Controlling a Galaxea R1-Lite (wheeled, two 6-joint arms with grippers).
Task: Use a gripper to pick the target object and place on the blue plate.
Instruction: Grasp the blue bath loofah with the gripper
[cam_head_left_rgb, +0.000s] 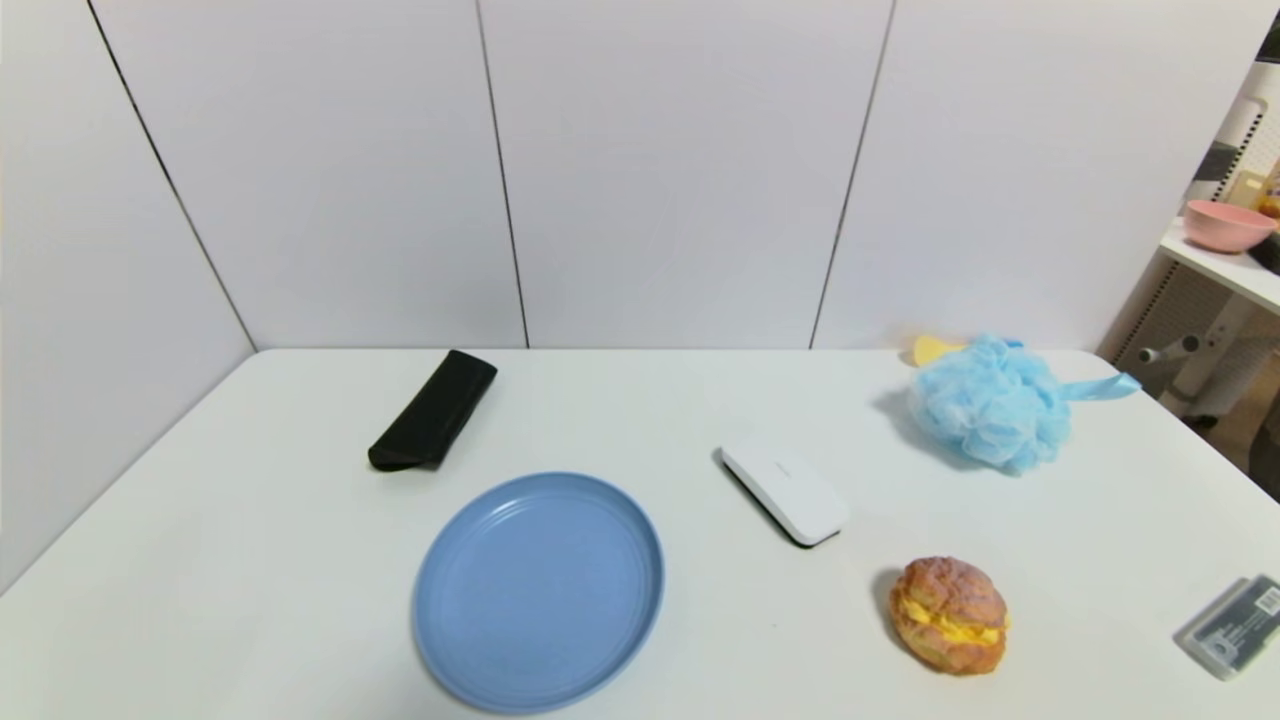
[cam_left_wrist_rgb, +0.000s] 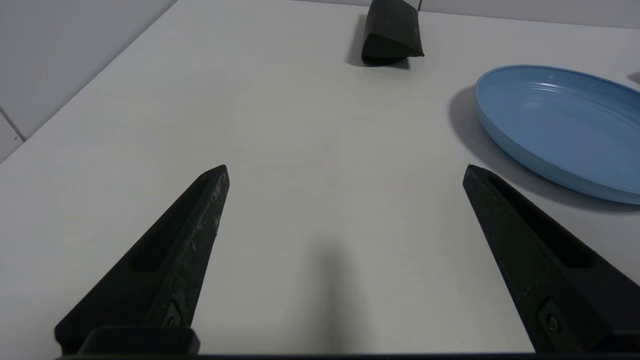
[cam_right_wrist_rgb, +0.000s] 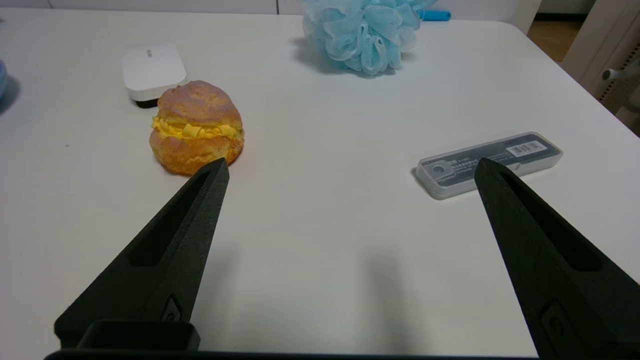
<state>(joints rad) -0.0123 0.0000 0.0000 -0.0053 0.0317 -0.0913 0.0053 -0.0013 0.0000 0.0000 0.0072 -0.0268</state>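
Well beyond right end effector (cam_right_wrist_rgb: 350, 167): pouf (cam_right_wrist_rgb: 362, 32)

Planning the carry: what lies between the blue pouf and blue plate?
In the head view, a white rectangular case lies between the fluffy light-blue mesh pouf and round blue plate.

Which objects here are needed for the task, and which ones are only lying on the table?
Needed: bath pouf, blue plate, right gripper (open, nearer the pouf).

Only lying there: cream bun, white box, black pouch, clear case; left gripper idle.
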